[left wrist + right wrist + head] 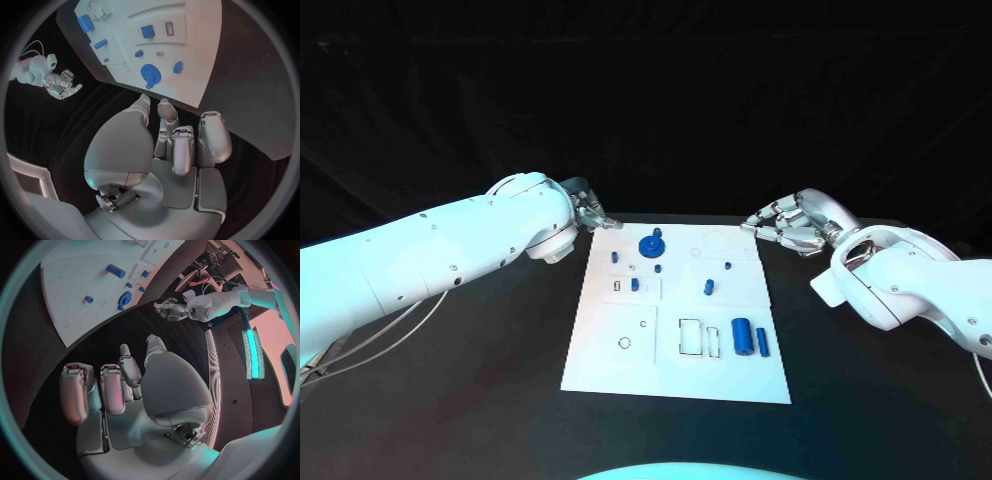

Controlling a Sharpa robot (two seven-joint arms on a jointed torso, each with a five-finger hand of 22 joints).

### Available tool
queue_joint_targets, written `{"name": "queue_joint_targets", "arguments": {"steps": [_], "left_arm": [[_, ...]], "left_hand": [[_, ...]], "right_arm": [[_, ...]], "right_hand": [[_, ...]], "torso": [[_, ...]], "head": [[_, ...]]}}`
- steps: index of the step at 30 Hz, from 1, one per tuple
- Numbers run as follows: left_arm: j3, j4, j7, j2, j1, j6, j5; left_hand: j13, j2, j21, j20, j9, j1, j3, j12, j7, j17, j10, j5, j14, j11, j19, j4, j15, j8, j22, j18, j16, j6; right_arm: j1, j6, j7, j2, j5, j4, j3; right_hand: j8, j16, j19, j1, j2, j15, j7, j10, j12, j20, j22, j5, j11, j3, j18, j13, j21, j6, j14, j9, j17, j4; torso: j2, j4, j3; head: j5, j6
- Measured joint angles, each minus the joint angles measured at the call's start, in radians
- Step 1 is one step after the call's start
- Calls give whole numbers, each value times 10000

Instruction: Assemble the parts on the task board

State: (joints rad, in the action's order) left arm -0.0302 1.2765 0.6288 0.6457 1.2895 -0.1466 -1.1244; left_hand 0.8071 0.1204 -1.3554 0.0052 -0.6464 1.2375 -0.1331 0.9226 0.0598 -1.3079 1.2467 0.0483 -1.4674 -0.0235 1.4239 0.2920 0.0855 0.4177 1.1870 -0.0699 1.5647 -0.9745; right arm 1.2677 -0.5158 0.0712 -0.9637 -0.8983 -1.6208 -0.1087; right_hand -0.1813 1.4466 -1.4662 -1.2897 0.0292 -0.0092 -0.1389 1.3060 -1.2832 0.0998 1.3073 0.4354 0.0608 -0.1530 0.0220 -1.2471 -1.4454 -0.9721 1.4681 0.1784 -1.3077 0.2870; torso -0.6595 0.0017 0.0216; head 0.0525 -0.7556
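Both hands (593, 212) (788, 226) empty, flanking task board (678, 350)

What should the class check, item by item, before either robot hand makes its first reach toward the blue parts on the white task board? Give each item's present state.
1. Left robot hand holds nothing: ok.
2. Right robot hand holds nothing: ok.
3. Both hands are off the task board, beside its far corners: ok.
4. Blue gear lies uncovered near the board's far end: ok.
5. Large blue cylinder lies uncovered near the board's near right side: ok.
6. Which slot fits each part: cannot tell.
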Motion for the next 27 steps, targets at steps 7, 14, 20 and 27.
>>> {"name": "queue_joint_targets", "arguments": {"steps": [7,14,20,27], "left_arm": [[35,-1199,-218,-595,157,982,284],[90,-2195,-192,-1132,189,2149,278],[108,-3090,-62,-1652,191,3170,311],[123,-3681,10,-2014,199,3744,335]], "left_hand": [[-50,-4,0,73,255,-269,136,0,10,1,-3,0,3,78,1,22,-72,-170,4,-1,0,10],[-57,31,0,109,372,-430,244,0,10,2,-33,0,3,107,37,18,-72,-257,159,-1,0,10],[-46,-6,-61,145,448,-639,362,0,50,3,-32,0,3,107,73,20,-72,-284,270,-1,0,-31],[97,34,-155,181,563,-1280,759,184,49,3,4,0,3,143,110,32,-72,-296,419,-1,0,-106]], "right_arm": [[-9,1,2,39,0,17,0],[-21,5,3,75,0,33,0],[-34,9,3,133,0,46,0],[-39,10,3,180,-1,65,0]], "right_hand": [[0,0,0,0,0,0,0,0,0,0,8,0,0,-27,0,-1,0,0,0,-1,1,26],[0,0,0,0,0,0,0,0,0,0,7,39,0,-27,0,-1,0,0,0,0,1,26],[0,0,0,0,0,0,0,0,0,0,7,39,0,-55,0,-1,0,0,0,8,2,-1],[0,0,0,0,1,0,0,0,0,0,6,41,0,-55,0,-1,0,0,0,7,2,-1]], "torso": [[-20,-1,-8],[-28,3,-13],[-30,-8,-13],[-55,-48,-12]], "head": [[35,50],[76,36],[117,23],[174,24]]}}
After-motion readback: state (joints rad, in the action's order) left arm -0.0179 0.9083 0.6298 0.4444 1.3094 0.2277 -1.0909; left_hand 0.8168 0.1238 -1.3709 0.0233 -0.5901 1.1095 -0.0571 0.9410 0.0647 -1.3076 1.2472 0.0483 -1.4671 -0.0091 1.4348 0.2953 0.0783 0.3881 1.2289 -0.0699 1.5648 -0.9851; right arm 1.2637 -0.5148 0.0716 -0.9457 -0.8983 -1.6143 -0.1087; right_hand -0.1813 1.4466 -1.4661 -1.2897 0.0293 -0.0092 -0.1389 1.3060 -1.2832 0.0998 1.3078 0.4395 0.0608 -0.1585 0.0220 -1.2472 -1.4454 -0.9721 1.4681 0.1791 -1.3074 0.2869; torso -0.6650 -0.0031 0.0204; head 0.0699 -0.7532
